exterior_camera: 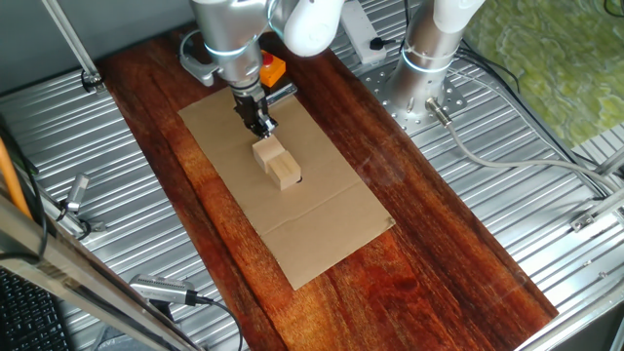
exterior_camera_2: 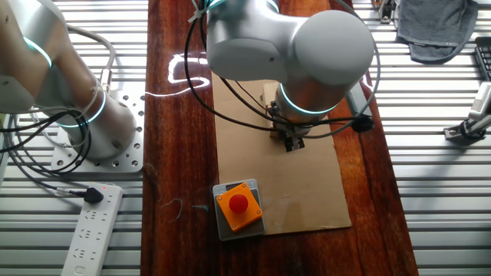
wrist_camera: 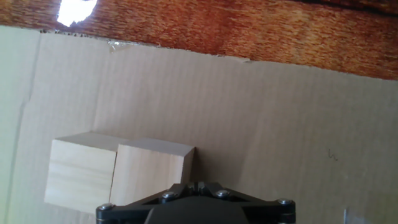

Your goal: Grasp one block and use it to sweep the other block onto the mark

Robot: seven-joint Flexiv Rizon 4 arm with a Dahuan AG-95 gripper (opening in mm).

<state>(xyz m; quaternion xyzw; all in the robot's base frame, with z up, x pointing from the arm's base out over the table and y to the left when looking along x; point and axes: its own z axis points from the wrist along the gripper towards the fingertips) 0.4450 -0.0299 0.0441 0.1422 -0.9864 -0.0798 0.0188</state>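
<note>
Two pale wooden blocks lie side by side and touching on the cardboard sheet (exterior_camera: 327,219): one (exterior_camera: 268,153) nearer my gripper, the other (exterior_camera: 286,172) beyond it. In the hand view they show as a left block (wrist_camera: 81,171) and a right block (wrist_camera: 152,168). My gripper (exterior_camera: 261,123) hangs just behind the nearer block, shut and empty, its fingertips (wrist_camera: 196,185) pressed together. In the other fixed view the arm hides most of the blocks, and the gripper (exterior_camera_2: 291,142) points down at the cardboard (exterior_camera_2: 322,192). I can make out the tiny black mark.
An orange box with a red button (exterior_camera_2: 239,205) sits at the cardboard's edge behind the gripper; it also shows in the one fixed view (exterior_camera: 273,68). The arm's base (exterior_camera: 424,68) stands on the metal table beside the wooden board (exterior_camera: 439,244). A power strip (exterior_camera_2: 92,230) lies nearby.
</note>
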